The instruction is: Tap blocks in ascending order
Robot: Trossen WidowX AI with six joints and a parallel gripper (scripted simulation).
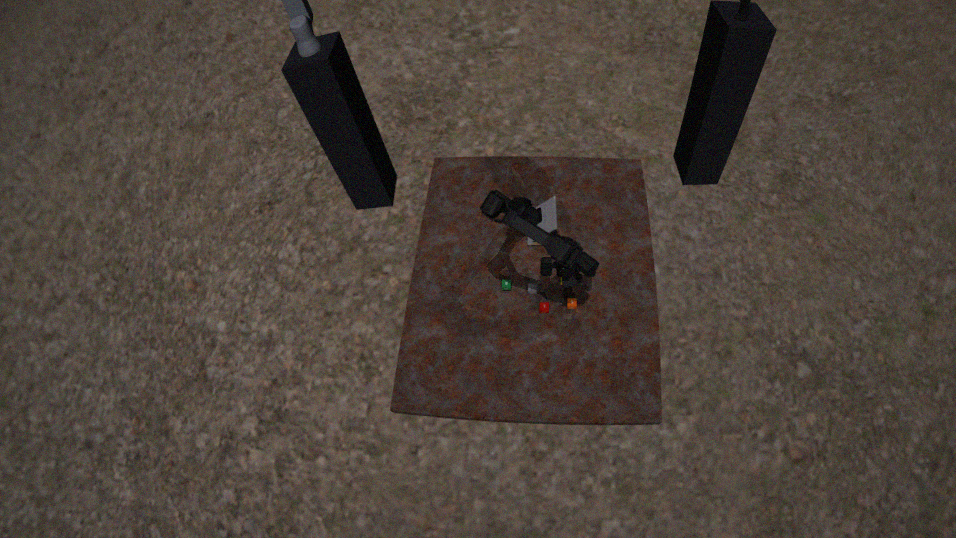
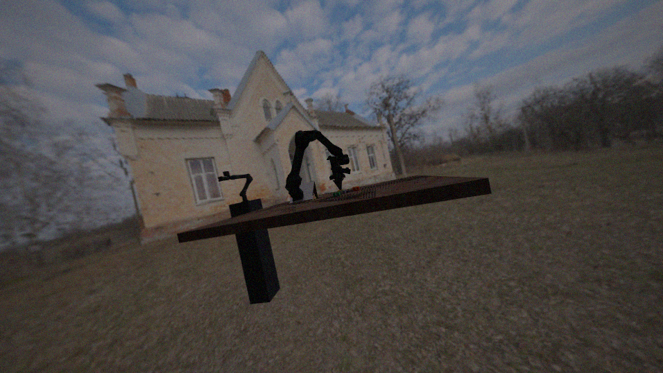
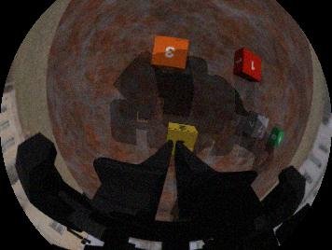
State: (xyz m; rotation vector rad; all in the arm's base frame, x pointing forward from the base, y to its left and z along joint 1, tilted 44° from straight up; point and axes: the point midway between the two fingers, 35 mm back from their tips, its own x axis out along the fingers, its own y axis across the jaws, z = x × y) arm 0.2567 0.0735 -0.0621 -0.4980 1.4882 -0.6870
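The fingers were pressed together, holding nothing, poised above the counter [image 3: 93, 52]. The yellow block [image 3: 181, 135] sat directly ahead of their tips, closest of all; the orange block [image 3: 170, 52] and red block [image 3: 248, 63] lay farther beyond

In the wrist view, the orange block [image 3: 170, 52] shows a white 3 and the red block [image 3: 248, 63] a 1; the yellow block's [image 3: 182, 133] digit is unreadable.
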